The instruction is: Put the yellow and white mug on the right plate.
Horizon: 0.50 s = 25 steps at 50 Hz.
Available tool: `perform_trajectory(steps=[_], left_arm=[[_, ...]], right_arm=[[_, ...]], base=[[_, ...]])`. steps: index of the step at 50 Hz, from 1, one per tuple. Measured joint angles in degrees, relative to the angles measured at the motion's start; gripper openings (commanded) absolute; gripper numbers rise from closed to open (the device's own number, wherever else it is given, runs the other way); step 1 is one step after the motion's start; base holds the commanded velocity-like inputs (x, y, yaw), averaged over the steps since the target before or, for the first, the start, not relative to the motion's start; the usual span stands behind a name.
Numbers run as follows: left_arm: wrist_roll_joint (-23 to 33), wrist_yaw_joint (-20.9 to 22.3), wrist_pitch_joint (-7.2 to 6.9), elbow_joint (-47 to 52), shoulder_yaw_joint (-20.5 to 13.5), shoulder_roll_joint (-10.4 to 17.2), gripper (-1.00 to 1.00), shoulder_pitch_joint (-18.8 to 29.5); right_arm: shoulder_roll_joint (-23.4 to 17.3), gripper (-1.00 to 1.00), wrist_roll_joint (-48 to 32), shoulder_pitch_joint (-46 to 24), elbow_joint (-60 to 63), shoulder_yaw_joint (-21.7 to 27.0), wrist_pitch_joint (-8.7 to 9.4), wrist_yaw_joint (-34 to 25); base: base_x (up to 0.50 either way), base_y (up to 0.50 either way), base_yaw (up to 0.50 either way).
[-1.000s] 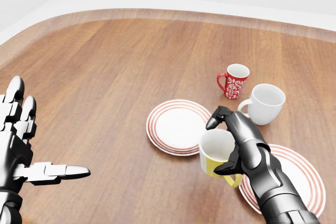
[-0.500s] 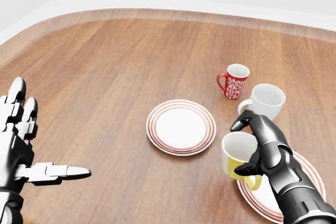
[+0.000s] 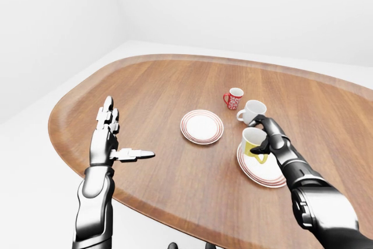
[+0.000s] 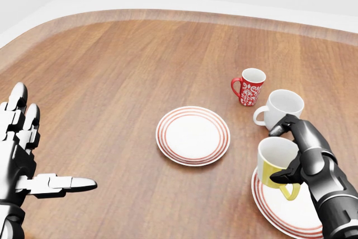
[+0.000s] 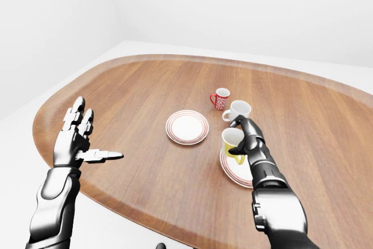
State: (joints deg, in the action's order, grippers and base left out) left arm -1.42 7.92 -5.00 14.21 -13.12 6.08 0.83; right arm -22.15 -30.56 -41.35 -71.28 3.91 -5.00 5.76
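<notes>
The yellow and white mug (image 4: 275, 162) hangs over the left part of the right plate (image 4: 279, 208), a white plate with red rings at the lower right of the head view. My right hand (image 4: 285, 152) is shut on the mug, fingers over its rim and side, the handle pointing down-right. Whether the mug touches the plate I cannot tell. My left hand (image 4: 33, 160) is open at the lower left of the head view, fingers spread, thumb pointing right, holding nothing.
A second red-ringed plate (image 4: 193, 135) lies mid-table. A plain white mug (image 4: 281, 110) stands just above my right hand, and a red patterned mug (image 4: 249, 86) beyond it. The wooden table (image 4: 123, 71) has a curved edge at the top and left.
My right hand has carried the yellow and white mug rightward, from beside the middle plate to over the right plate. The left hand has barely moved.
</notes>
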Motion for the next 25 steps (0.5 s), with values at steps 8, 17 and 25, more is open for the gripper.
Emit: perform_trajectory(steps=[8, 17, 25], left_arm=[[0.1, -0.1, 0.0, -0.2, 0.0, 0.0, 1.0, 0.1], [0.1, -0.1, 0.0, -0.2, 0.1, 0.0, 1.0, 0.1], [0.1, -0.1, 0.0, -0.3, 0.1, 0.0, 1.0, 0.1]], right_arm=[[-1.6, -1.0, 1.1, -0.5, -0.4, 0.7, 0.0, -0.4], [-2.7, -1.0, 2.0, -0.5, -1.2, 1.2, 0.0, -0.2], [-3.2, -1.0, 2.5, -0.4, -2.2, 1.6, 0.0, 0.8]], base=[[0.0, 0.0, 0.0], [0.0, 0.0, 0.0], [0.0, 0.0, 0.0]])
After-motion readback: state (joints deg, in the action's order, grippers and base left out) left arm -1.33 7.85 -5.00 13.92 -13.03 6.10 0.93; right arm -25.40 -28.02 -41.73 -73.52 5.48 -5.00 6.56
